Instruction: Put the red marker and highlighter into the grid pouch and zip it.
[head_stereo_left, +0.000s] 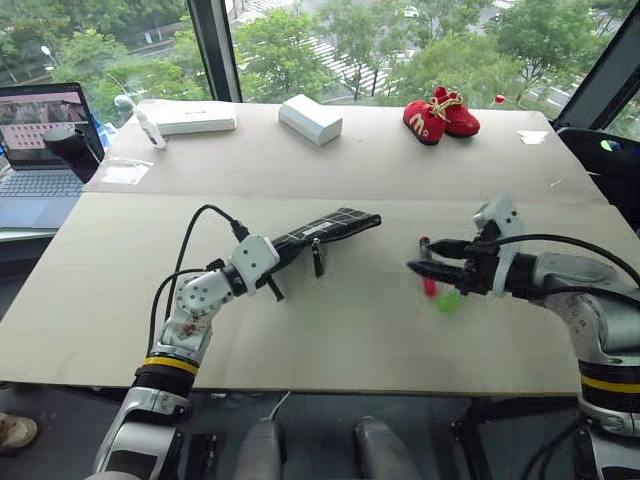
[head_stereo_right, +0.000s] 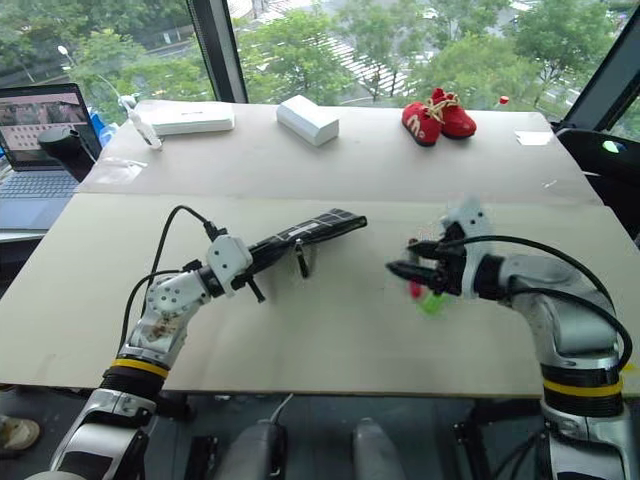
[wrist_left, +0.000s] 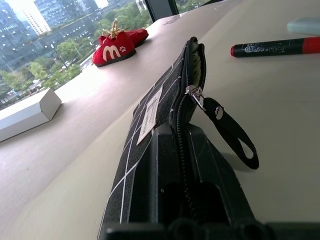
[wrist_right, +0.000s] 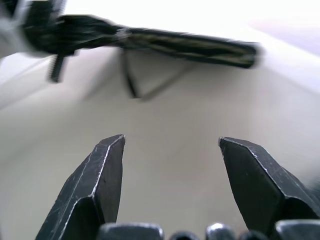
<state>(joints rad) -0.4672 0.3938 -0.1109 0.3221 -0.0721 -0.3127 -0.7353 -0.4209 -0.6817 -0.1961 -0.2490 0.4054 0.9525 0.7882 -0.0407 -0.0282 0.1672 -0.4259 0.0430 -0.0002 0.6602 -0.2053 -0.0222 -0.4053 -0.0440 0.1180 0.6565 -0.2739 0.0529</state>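
Jaws of right gripper (head_stereo_left: 418, 257) apart, empty; slim black red-capped marker (head_stereo_left: 428, 270) and stubby light-green highlighter (head_stereo_left: 448, 299) lie on worktop (head_stereo_left: 340, 330) just below them, right arm nearer. Left gripper (head_stereo_left: 285, 250) clamped on black white-grid fabric pouch (head_stereo_left: 335, 224), mouth facing right jaws.

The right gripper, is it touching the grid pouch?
Apart. The right wrist view shows the open right gripper with nothing between its fingers and bare table between it and the grid pouch, which the left gripper holds.
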